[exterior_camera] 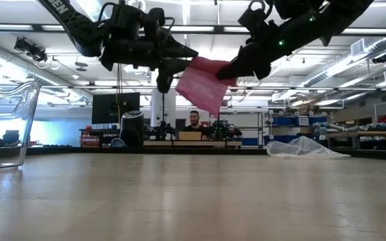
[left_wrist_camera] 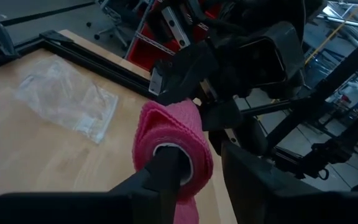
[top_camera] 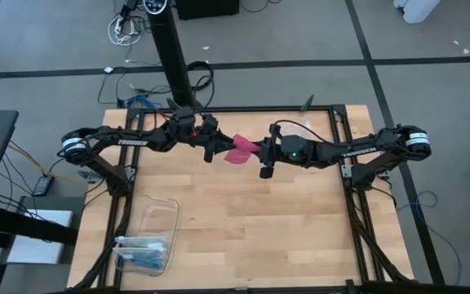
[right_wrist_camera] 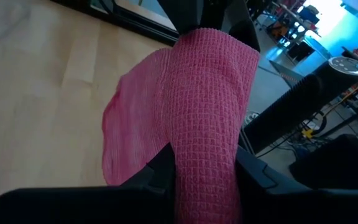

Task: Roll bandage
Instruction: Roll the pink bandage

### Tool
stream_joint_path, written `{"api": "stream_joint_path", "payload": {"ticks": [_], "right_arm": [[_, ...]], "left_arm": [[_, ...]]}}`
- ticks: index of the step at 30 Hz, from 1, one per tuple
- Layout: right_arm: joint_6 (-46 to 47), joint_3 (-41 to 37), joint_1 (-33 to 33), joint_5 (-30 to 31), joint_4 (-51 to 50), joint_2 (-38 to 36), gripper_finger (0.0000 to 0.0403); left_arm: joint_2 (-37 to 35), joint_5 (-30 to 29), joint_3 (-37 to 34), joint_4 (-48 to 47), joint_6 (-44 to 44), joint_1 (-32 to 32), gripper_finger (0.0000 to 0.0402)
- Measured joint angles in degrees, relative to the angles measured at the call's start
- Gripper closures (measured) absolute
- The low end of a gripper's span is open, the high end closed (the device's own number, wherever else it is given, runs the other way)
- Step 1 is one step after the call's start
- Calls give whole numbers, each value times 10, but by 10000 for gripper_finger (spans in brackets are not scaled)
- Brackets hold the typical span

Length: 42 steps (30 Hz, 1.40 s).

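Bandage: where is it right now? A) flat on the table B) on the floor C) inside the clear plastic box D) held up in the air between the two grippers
D. In the low view the bandage hangs well above the table, with the left gripper at one side and the right gripper clamped on the other; the high view shows it between the two arms too.
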Motion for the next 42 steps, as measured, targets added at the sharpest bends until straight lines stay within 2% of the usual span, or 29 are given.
{"api": "stream_joint_path", "payload": {"ticks": [6,13,15,21,25,29,32,34,36,38,42], "right_arm": [[-3,0,0,-6,10,0,308],[-2,0,0,-7,10,0,306],[-2,0,0,-6,10,0,298],[50,1,6,14,-18,-21,243],[123,3,20,18,-59,-66,199],[158,4,36,22,-100,-121,159],[186,3,43,49,-150,-160,136],[223,-13,42,44,-168,-180,125],[255,-51,36,-1,-140,-192,118],[281,-104,34,-37,-62,-194,115],[316,-205,34,-41,167,-168,115]], "left_arm": [[0,-9,0,0,27,-8,304],[0,-30,-1,1,97,-21,378],[0,-33,-1,1,112,-24,383],[1,-69,0,13,149,-27,383],[2,-71,0,34,168,-26,383],[3,-74,-1,41,178,-25,383],[2,-71,-1,49,178,-26,383],[2,-62,-1,72,177,-25,383],[2,-48,-1,106,177,-25,383],[2,-38,-1,132,175,-25,383],[2,-27,-1,175,167,-25,383]]}}
